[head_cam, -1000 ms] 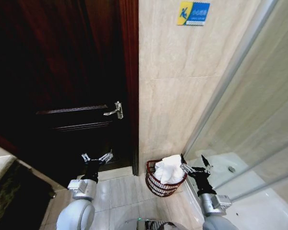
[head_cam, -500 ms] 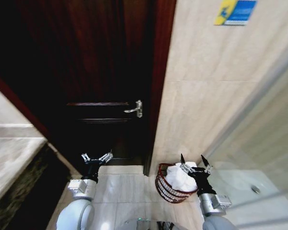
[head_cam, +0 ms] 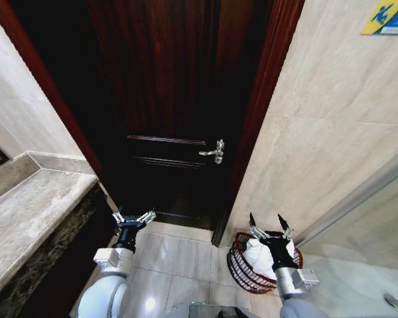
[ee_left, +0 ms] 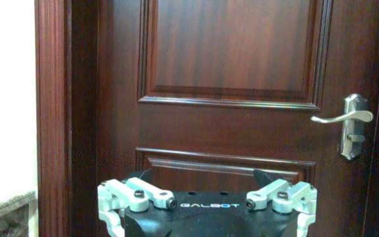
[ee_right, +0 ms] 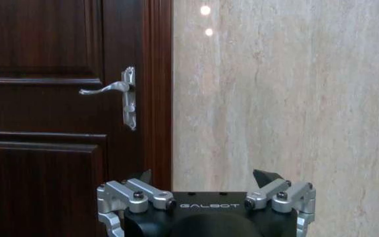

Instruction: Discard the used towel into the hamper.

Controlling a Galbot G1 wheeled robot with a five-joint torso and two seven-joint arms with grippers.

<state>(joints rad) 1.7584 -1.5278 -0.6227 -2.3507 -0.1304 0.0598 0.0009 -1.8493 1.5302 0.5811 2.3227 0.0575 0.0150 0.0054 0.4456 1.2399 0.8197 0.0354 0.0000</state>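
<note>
Resting inside the hamper (head_cam: 242, 268) by the door (head_cam: 166, 99), the white towel (head_cam: 260, 255) is judged already discarded; the left gripper (head_cam: 133, 218) and right gripper (head_cam: 270, 228) are being held spread and empty.

Uneven indoor lighting, wide-angle head view.
Door (head_cam: 172, 99) falls into deep shadow; two lamp glints on glossy wall tile (ee_right: 206, 19); straight lines bow toward frame edges.

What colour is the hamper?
Dark reddish-brown wire; the hamper shows best in the head view, with a white towel inside.
</note>
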